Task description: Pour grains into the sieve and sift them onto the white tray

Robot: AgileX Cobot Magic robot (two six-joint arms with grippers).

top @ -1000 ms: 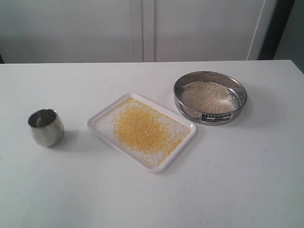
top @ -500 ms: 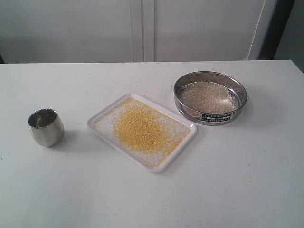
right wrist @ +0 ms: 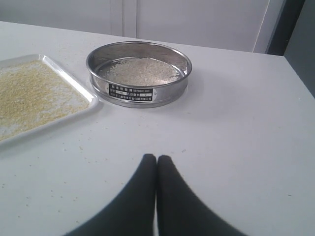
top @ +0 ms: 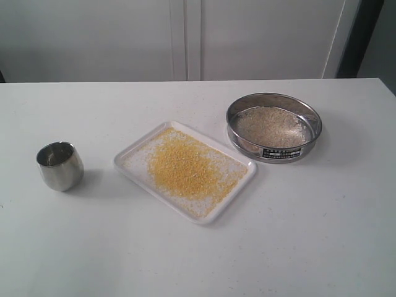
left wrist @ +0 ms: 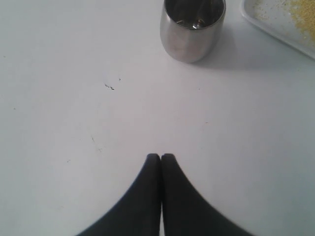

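Note:
The sieve [top: 273, 127] stands on the table at the right, holding pale whitish rice-like grains [top: 270, 125]; it also shows in the right wrist view as the sieve [right wrist: 139, 73]. The white tray [top: 185, 170] lies in the middle, with fine yellow grains [top: 182, 165] spread on it. Neither arm appears in the exterior view. My left gripper [left wrist: 161, 156] is shut with nothing in it, a little short of the steel cup [left wrist: 192, 27]. My right gripper [right wrist: 157, 157] is shut and empty too, some way from the sieve.
A small rounded steel cup [top: 59, 165] stands at the left of the table. Stray grains dot the white table [right wrist: 74, 152] near the tray's edge [right wrist: 59, 120]. White cabinet doors stand behind the table's far edge.

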